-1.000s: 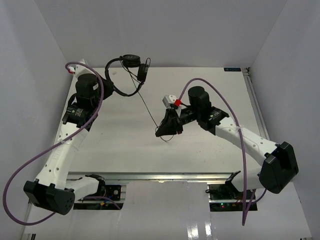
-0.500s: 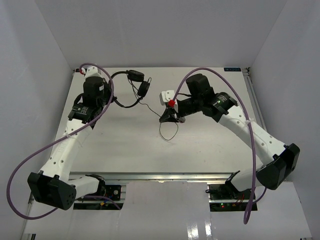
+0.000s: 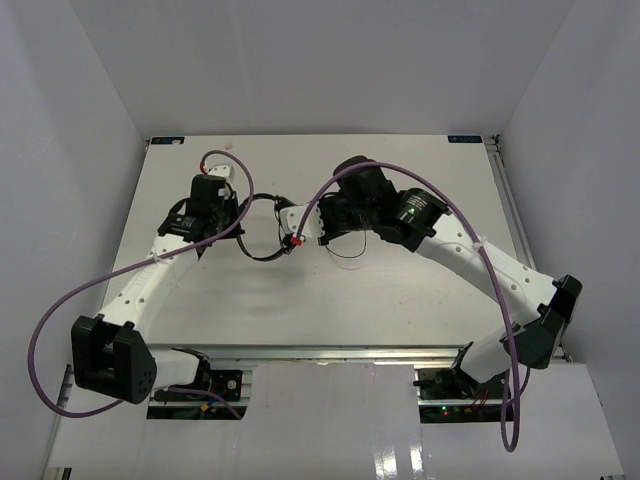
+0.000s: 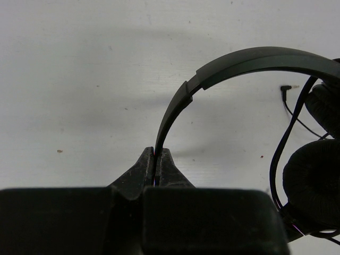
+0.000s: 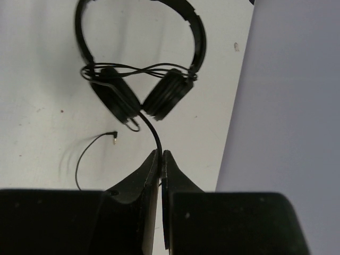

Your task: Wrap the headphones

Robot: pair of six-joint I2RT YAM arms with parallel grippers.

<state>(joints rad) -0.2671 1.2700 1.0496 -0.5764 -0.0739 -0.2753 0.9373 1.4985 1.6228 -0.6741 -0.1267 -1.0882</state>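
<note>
From the top external view we see the black over-ear headphones (image 3: 262, 228) between the two arms, a little left of the middle of the white counter (image 3: 400, 300). The left end effector (image 3: 240, 215) meets them from the left and the right end effector (image 3: 293, 238) from the right. From up here we cannot tell how the jaws stand, nor whether the headphones rest on the counter or hang just above it

In the left wrist view, the left end effector's jaws are pressed together on the middle of the thin curved headband (image 4: 255, 58), which rises from between the fingertips and arcs off to the right. The round padded earcups (image 4: 311, 180) sit at the right edge, with the thin black cord (image 4: 281, 154) running down beside them and its jack plug (image 4: 287, 87) just beyond

In the right wrist view, the right end effector's jaws are closed on the cord, which climbs from the fingertips to the two earcups, and these touch each other. Strands of cord cross from one side of the headband to the other just above the earcups. The free end curls away left to the plug. A pale grey wall (image 5: 287, 106) fills the right side
</note>
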